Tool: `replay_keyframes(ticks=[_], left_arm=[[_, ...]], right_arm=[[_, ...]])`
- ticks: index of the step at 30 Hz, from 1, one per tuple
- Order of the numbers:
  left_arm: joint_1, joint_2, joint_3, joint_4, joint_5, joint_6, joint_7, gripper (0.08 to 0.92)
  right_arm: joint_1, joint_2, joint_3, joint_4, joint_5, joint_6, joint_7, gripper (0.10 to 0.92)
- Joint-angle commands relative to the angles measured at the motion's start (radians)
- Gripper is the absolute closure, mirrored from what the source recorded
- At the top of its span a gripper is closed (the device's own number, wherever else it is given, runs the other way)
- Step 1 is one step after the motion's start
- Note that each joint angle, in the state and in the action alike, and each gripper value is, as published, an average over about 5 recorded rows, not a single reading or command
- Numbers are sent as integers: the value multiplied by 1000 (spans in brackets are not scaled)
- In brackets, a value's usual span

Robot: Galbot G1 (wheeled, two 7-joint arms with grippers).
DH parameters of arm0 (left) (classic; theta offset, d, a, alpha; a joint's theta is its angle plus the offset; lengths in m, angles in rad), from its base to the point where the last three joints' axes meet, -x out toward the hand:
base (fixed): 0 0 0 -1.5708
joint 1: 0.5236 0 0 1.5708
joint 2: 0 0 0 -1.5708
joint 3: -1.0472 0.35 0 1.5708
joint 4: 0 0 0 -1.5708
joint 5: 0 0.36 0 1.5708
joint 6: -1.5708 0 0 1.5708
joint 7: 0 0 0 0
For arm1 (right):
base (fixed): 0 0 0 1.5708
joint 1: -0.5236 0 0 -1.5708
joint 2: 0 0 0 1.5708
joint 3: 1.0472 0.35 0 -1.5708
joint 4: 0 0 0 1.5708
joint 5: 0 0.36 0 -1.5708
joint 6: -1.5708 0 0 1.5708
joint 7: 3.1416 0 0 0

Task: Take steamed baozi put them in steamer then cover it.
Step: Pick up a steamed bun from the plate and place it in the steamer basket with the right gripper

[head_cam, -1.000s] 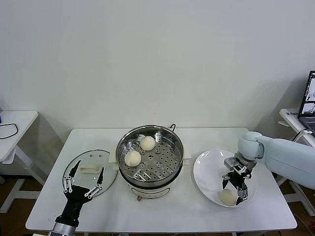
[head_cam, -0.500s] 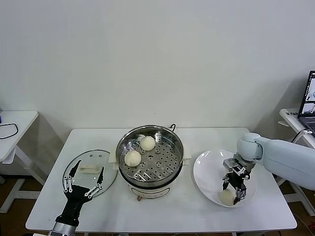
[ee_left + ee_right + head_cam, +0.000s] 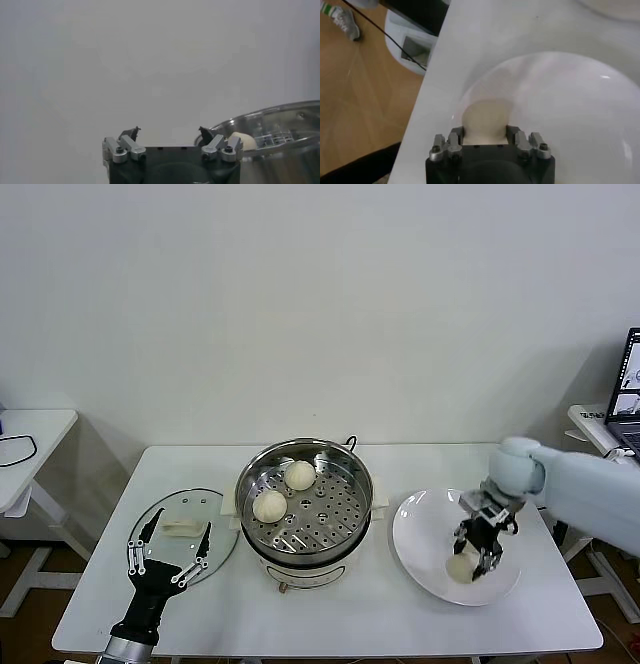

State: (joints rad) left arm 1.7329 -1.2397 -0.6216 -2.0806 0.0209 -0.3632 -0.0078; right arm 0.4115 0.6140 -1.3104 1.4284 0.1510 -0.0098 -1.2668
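The steamer stands mid-table with two baozi on its perforated floor. My right gripper is over the white plate, shut on a third baozi near the plate's front. In the right wrist view this baozi sits between the fingers of my right gripper, which press both of its sides. The glass cover lies flat left of the steamer. My left gripper is open over the cover's near edge. In the left wrist view my left gripper is empty.
The steamer's rim and one baozi show in the left wrist view. A small side table stands at the left. A laptop sits at the far right. The plate's rim lies near the table's right edge.
My right gripper has closed round the baozi on the plate and shifted a little toward the plate's middle with it. The left arm has not moved.
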Motion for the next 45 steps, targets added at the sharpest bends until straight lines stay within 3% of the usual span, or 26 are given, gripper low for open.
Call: replay_keyframes(ticks=[1, 10, 20, 32, 45], left_arm=[[0, 3, 7, -7, 3, 0, 0, 177], [1, 15, 11, -10, 2, -1, -2, 177], [-1, 17, 3, -11, -1, -6, -3, 177], [-1, 11, -3, -11, -3, -11, -3, 177], [-6, 8, -9, -3, -6, -11, -3, 177]], right_arm=[[381, 70, -73, 58, 76, 179, 4, 432], [565, 343, -97, 102, 128, 347, 92, 440], [424, 509, -57, 181, -89, 473, 160, 440], [177, 569, 18, 127, -442, 666, 254, 434], [54, 544, 52, 113, -536, 721, 340, 395]])
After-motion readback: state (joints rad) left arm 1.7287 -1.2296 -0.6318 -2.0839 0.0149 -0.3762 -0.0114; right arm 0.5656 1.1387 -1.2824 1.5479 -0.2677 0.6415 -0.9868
